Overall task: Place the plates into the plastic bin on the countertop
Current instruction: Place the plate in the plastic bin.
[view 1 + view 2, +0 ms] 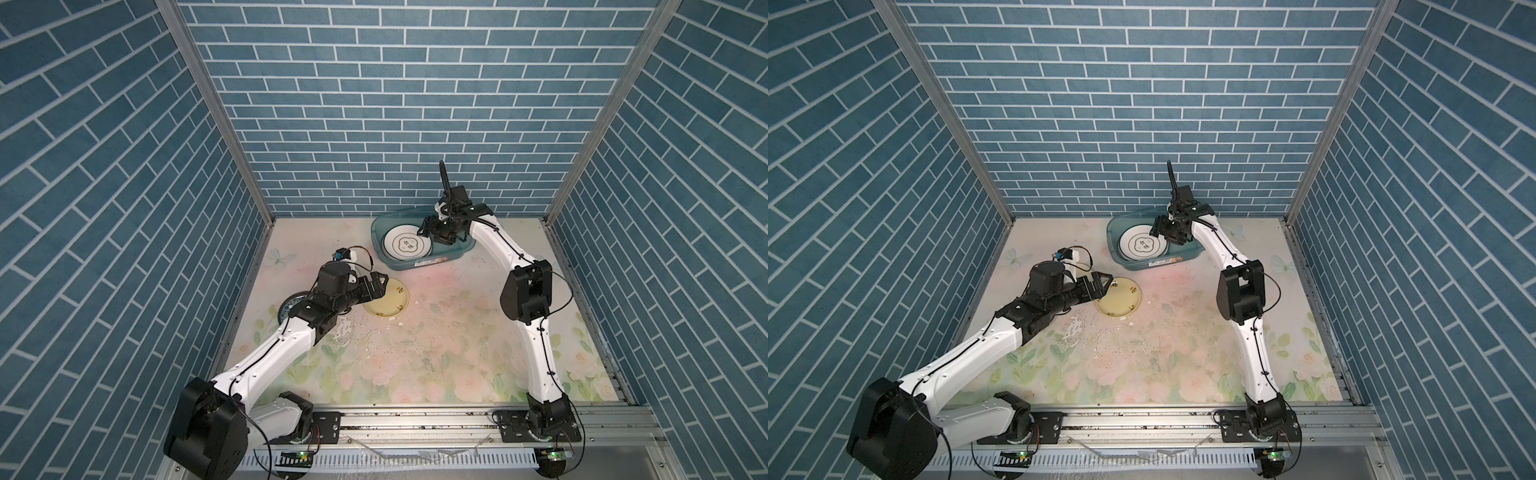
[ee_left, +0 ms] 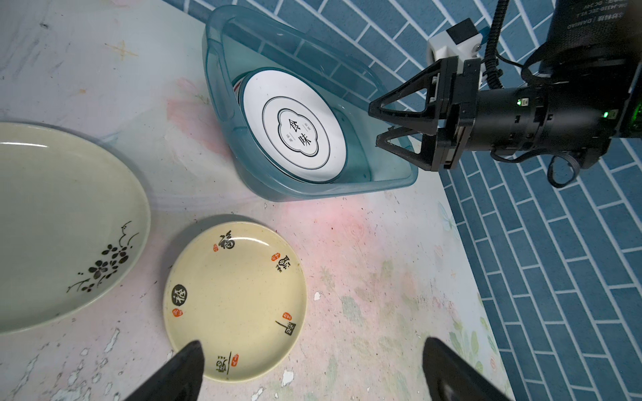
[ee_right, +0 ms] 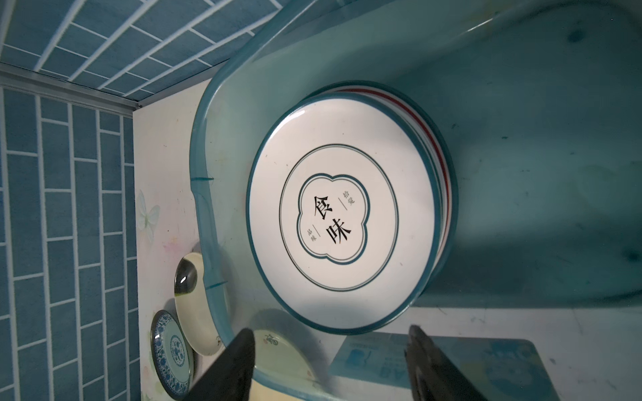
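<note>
Above the plastic bin [image 1: 407,264], right tool [image 2: 374,126] hangs spread and empty over stacked plates [image 1: 405,246]; left tool [image 2: 311,343], spread, hovers at yellow plate [image 2: 236,298], likely for a rim grasp.

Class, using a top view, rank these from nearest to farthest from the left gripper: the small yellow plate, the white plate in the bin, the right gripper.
1. Small yellow plate, just under the left gripper.
2. White plate, inside the bin, farther back.
3. Right gripper, over the bin's right half.
</note>
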Available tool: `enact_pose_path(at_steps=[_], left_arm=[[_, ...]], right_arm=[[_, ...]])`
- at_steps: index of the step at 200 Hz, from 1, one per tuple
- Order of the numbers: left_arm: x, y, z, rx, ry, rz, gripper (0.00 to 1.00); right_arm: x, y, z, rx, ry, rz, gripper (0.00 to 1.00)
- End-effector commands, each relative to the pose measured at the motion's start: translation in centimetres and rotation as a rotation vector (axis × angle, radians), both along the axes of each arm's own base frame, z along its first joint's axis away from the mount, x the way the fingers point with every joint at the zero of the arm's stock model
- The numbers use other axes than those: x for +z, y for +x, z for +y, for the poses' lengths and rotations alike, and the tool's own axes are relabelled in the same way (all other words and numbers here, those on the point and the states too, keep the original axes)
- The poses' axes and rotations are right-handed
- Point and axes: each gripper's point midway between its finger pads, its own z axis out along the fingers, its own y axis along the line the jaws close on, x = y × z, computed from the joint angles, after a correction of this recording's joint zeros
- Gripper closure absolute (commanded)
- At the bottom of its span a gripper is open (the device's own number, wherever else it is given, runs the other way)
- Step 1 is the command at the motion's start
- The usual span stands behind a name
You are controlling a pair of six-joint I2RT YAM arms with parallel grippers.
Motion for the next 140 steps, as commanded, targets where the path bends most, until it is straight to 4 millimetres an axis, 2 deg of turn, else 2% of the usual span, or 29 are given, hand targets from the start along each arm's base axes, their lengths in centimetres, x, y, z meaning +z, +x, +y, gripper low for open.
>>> enact_pose_path(at_steps=[1,16,21,29,32,39,70,102,140], left_arm=[[-0.5,0.1,0.7,0.011,0.006,-0.003,0.00],[-1.0,0.3,1.5,0.037,0.006,0.007,0.00],[-1.0,0.4,1.7,0.042,0.004,0.006,0.00],[-0.8,0.6,1.9,0.049,0.003,-0.006,0.01],[-1.6,0.3,2.1,0.050,0.010,0.009,0.01],[-1.9,0.3,2.4,0.057,0.010,0.010,0.00],[-2.7,0.0,3.3,0.077,0.011,0.027,0.00],[-4.2,-0.4,3.5,0.088,-0.001,0.061,0.00],[-6.6,-0.3,3.2,0.099,-0.014,0.125,0.00]], right_arm=[[4.3,-1.1,-0.9,0.026,-0.031,-0.090,0.30],[6.5,-1.7,-1.7,0.014,-0.038,-0.137,0.30],[8.3,-2.2,-1.9,0.011,-0.025,-0.170,0.29],[9.7,-2.8,-2.3,0.006,-0.015,-0.200,0.29],[10.1,-3.1,-2.5,0.005,-0.012,-0.209,0.28],[11.3,-3.6,-2.8,-0.001,0.002,-0.239,0.28],[14.4,-6.9,-5.0,-0.036,0.043,-0.346,0.23],[15.1,-11.1,-7.3,-0.065,0.072,-0.413,0.15],[14.5,-15.1,-10.0,-0.104,0.096,-0.513,0.06]])
